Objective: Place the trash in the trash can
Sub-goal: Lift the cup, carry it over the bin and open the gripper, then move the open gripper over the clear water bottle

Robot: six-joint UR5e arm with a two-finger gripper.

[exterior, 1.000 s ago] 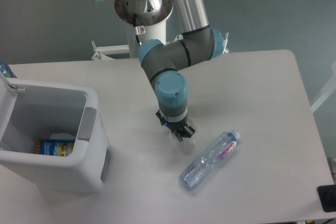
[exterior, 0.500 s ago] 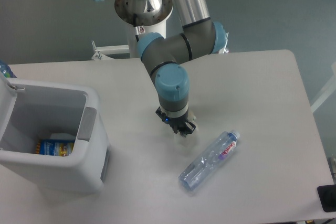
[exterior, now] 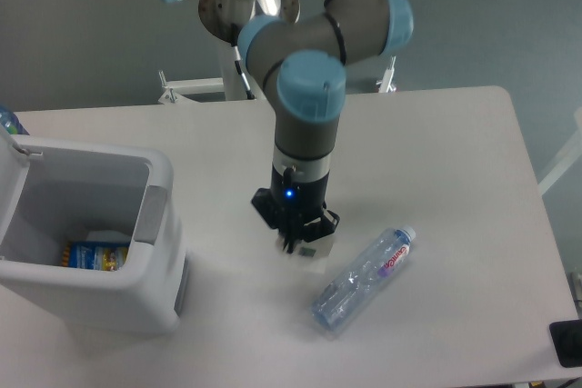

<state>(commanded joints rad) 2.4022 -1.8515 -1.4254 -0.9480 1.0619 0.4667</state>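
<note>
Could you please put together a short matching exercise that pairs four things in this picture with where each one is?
Things:
1. water bottle
2. wrapper scrap
3. trash can
4. gripper

Places:
A. standing at the table's left side, open on top
B. lying on its side, right of the gripper
C. pointing down between the can and the bottle
D. at the tips of the fingers

Pairs: 1-B, 2-D, 3-A, 4-C

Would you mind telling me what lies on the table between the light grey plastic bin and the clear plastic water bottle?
In the camera view, only the hand holding the small clear wrapper scrap up off the table sits between bin and bottle; otherwise bare tabletop.
</note>
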